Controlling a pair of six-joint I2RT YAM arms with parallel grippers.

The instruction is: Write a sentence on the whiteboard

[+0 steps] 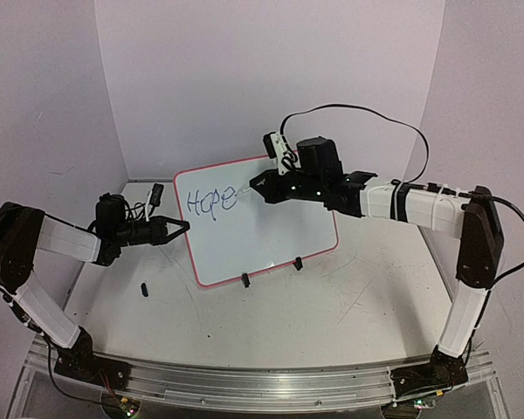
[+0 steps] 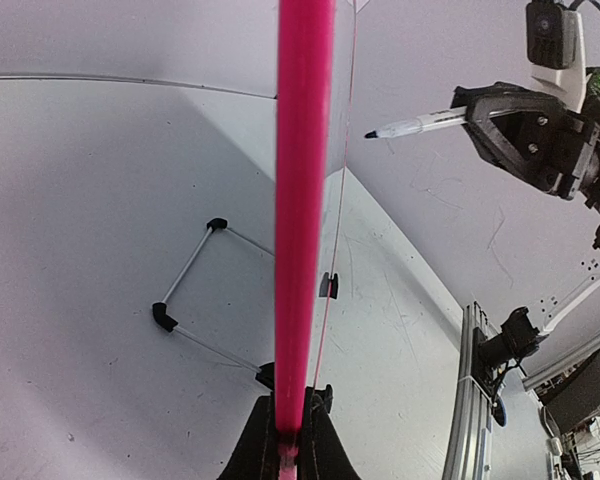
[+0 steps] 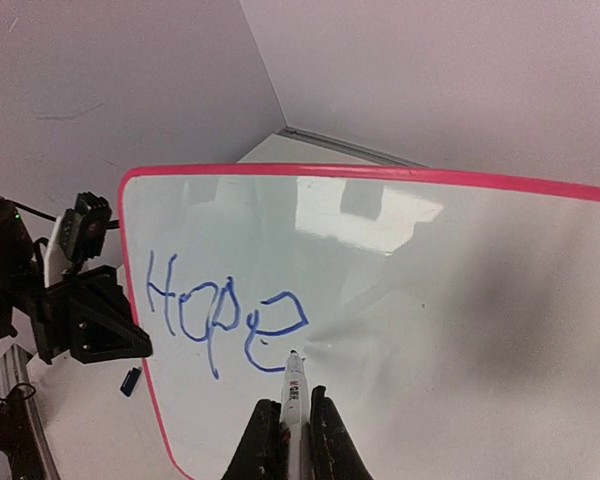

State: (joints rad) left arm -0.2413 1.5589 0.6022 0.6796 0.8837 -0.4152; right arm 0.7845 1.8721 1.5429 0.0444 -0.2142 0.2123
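The whiteboard [image 1: 271, 236] stands propped on the table [image 1: 358, 297], its left rim clamped in the left gripper [image 1: 182, 228]. Of the sentence [image 1: 211, 201], only "Hope" is written (blue, upper left). The right gripper [image 1: 260, 187], closed on the marker [image 1: 248, 189], holds its tip by the "e". The remaining words are not yet written.

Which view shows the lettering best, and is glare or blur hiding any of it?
Right wrist view: the sentence is sharp; glare on the whiteboard sits above-right, off the writing. Left wrist view: only its pink rim, edge-on and blurred. Top view: lettering small but readable.
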